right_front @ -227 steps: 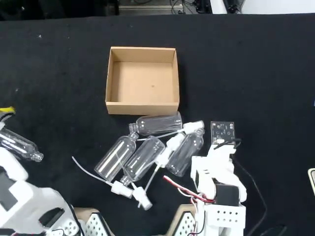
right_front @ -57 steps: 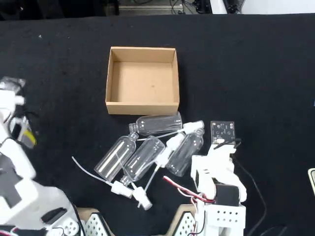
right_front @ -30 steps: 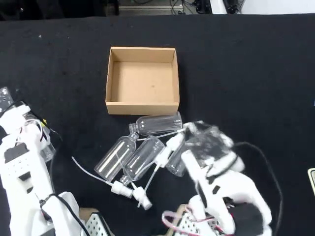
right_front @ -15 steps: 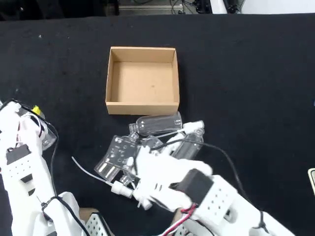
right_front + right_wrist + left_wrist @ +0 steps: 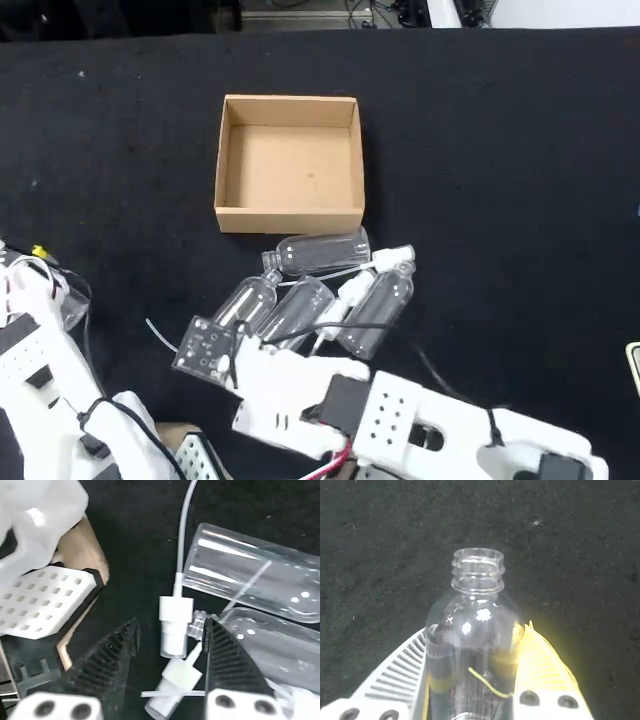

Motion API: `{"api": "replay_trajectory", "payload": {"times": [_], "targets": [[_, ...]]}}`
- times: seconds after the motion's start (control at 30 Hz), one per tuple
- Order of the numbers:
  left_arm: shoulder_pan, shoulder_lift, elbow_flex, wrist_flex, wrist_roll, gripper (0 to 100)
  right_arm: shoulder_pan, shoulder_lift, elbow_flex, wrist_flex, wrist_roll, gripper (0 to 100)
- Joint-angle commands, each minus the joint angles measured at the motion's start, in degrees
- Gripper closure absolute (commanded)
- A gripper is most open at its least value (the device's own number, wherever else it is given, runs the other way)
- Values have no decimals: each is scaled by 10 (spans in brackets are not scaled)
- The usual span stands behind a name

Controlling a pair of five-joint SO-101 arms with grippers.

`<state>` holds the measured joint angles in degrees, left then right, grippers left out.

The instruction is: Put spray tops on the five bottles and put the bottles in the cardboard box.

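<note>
Cardboard box (image 5: 290, 220) stands beyond four clear bottles (image 5: 322, 252) heaped on the tabletop (image 5: 520, 150). The left claw (image 5: 477, 640) pinches a fifth bottle (image 5: 476, 625) at its shoulder: light, slick, likely to dent. The right claw (image 5: 171, 626) hangs spread astride a small spray top (image 5: 175, 615); its stiff collar looks best to grip.

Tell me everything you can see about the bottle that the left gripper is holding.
The bottle is clear and looks like plastic, with rounded shoulders and a threaded neck. Its mouth is open, with no spray top on it. The left gripper is shut on its body, a white ribbed finger on one side and a yellow finger on the other. The neck points away from the gripper, over the black table. Whether the bottle touches the table cannot be told.
</note>
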<state>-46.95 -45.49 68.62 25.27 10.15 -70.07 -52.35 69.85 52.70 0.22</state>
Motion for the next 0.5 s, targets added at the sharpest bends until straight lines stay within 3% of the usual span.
{"api": "replay_trajectory", "payload": {"times": [0.0,0.17,0.47], "targets": [[-4,-18,-8,-12,5,924,-29,23,-14,-9,-4,808],[-4,-18,-8,-12,5,924,-76,41,-28,-1,-3,808],[-8,-18,-7,-11,5,924,-54,126,-18,-72,-4,808]]}}
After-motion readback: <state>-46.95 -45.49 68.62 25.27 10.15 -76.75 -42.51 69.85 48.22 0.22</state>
